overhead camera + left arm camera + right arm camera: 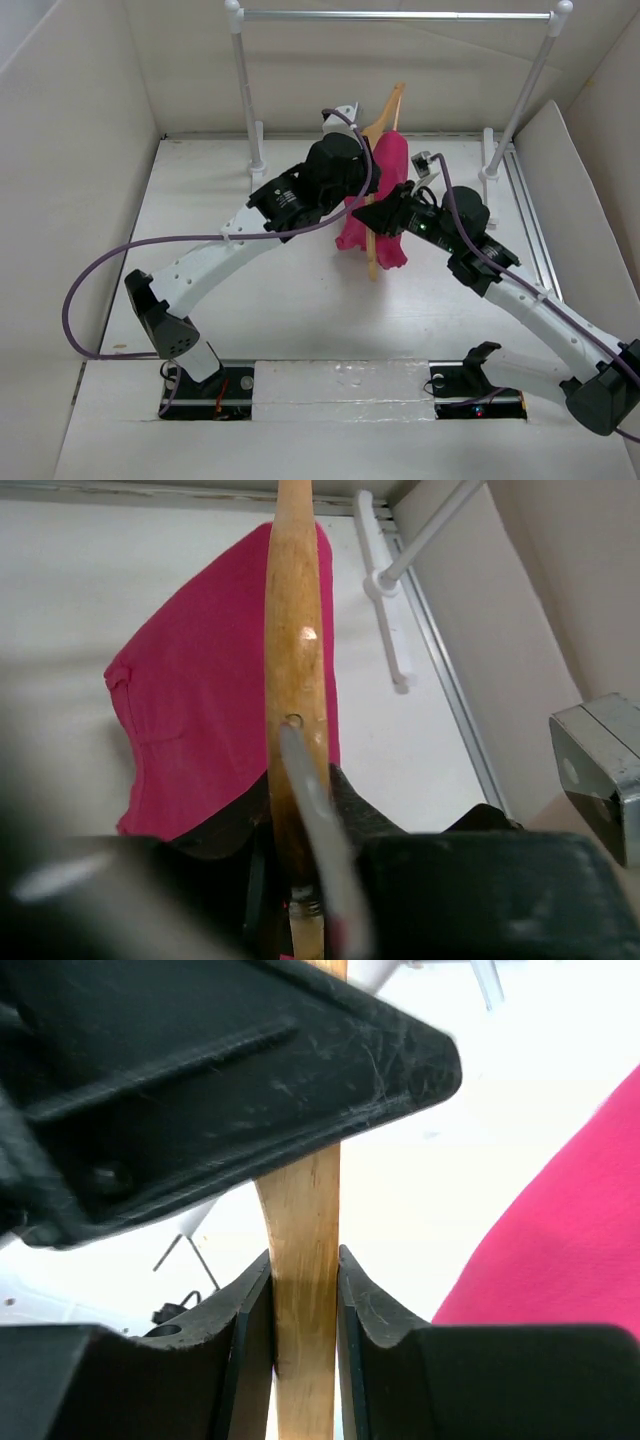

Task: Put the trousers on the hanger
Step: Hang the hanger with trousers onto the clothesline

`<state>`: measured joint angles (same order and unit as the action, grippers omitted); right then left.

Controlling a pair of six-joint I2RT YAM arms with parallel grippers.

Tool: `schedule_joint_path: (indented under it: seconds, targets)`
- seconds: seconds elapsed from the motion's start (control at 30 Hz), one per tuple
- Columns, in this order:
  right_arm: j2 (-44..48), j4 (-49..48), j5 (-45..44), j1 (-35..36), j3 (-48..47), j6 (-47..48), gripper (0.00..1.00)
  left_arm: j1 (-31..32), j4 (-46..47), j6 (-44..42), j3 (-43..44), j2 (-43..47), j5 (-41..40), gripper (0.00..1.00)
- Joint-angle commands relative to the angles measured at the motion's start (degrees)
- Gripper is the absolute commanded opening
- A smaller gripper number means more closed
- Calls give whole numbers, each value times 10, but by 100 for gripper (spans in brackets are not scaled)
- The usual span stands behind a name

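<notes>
smooth tan wooden hanger (295, 630), hung with soft magenta trousers (393, 168), is clamped by left jaws and right jaws

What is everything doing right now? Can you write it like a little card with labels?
Trousers: pink, hanging at the hanger, between the two arms
Hanger: wooden, held by both grippers
Left gripper: shut on the hanger
Right gripper: shut on the hanger's wood
Rack: white posts, grey rail, at the back
</notes>
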<state>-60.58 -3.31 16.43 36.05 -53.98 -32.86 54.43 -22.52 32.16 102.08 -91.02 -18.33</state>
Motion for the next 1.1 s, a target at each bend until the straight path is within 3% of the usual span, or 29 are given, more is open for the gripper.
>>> schedule_joint_path:
  seconds: [0.0,0.03,0.17,0.33,0.43,0.5,0.7,0.77,0.9,1.07]
  targets:
    - [20,-82,64,-20,-44,3,10,-7,119,3,65,12,38,18]
    - [15,-80,76,-42,-64,3,8,-7,124,-9,73,13,48,35]
    - [0,-89,119,-90,-87,-1,4,-18,136,-16,87,22,66,59]
    - [-30,-104,157,-150,-127,-1,0,-18,138,-37,106,35,64,69]
    - [-48,-109,190,-192,-154,-3,0,-18,141,-48,106,53,58,82]
    - [-65,-117,220,-219,-181,-11,0,-18,142,-59,88,73,46,99]
    - [-123,-162,308,-344,-235,-60,0,-46,151,-59,-35,137,35,99]
    - [-160,-237,327,-387,-254,-123,0,-46,150,-51,-105,165,31,99]
    - [-213,-305,341,-407,-292,-170,0,-46,133,-36,-164,179,27,99]
    - [-284,-318,338,-439,-358,-195,0,-46,117,-16,-250,193,25,99]
